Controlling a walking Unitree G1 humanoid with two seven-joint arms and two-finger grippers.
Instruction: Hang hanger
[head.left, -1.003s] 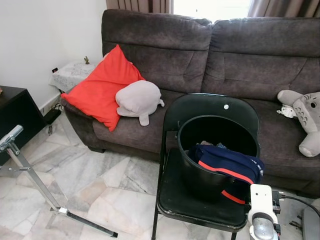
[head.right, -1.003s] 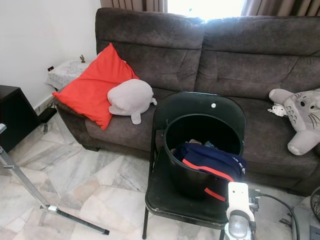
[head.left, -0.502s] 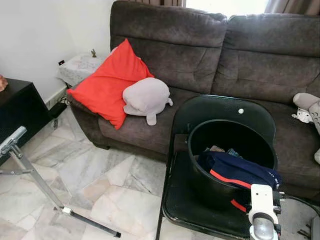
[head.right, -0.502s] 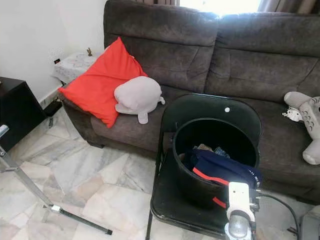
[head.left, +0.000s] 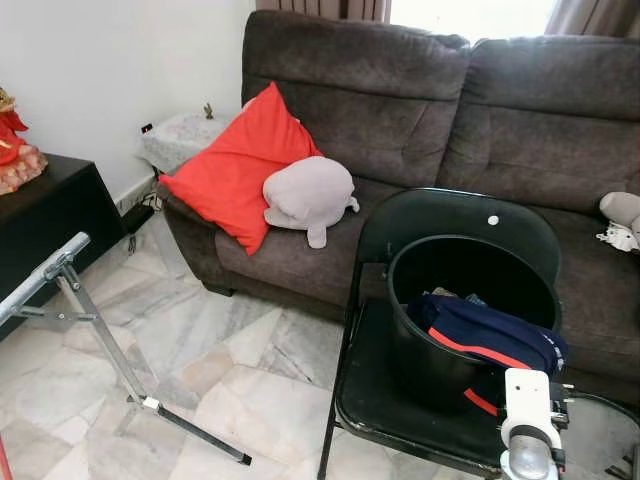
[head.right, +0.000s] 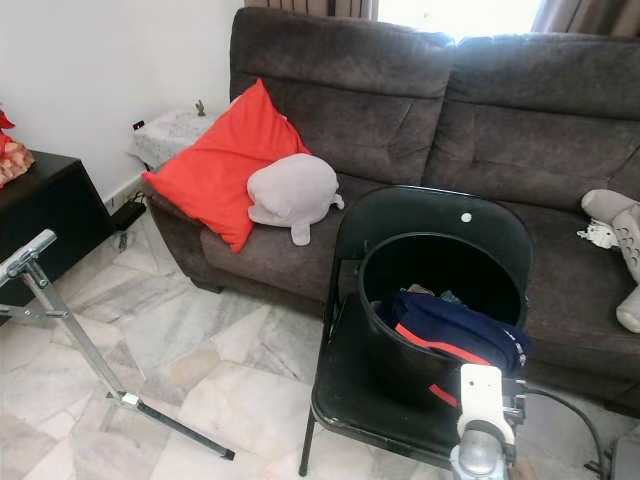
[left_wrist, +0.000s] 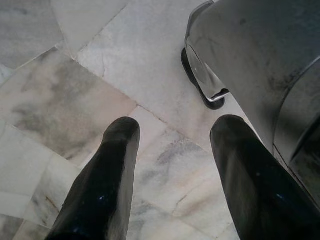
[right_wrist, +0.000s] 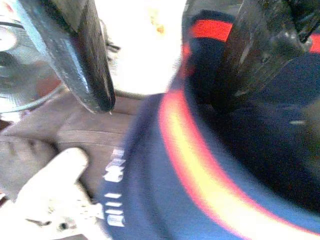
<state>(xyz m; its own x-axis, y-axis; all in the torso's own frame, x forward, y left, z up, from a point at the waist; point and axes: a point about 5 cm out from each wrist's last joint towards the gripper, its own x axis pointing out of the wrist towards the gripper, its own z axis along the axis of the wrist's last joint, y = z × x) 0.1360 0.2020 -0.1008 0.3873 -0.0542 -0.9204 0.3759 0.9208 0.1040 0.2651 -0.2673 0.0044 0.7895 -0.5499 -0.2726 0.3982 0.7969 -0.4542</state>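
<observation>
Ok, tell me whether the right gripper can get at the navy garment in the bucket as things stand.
Probably yes. The right gripper is open and right over the navy garment, which drapes over the rim of the black bucket with nothing on top of it.

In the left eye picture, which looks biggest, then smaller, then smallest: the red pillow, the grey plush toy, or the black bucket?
1. Black bucket, though it stands nearer the camera.
2. Red pillow, close behind.
3. Grey plush toy, clearly smallest.
</observation>
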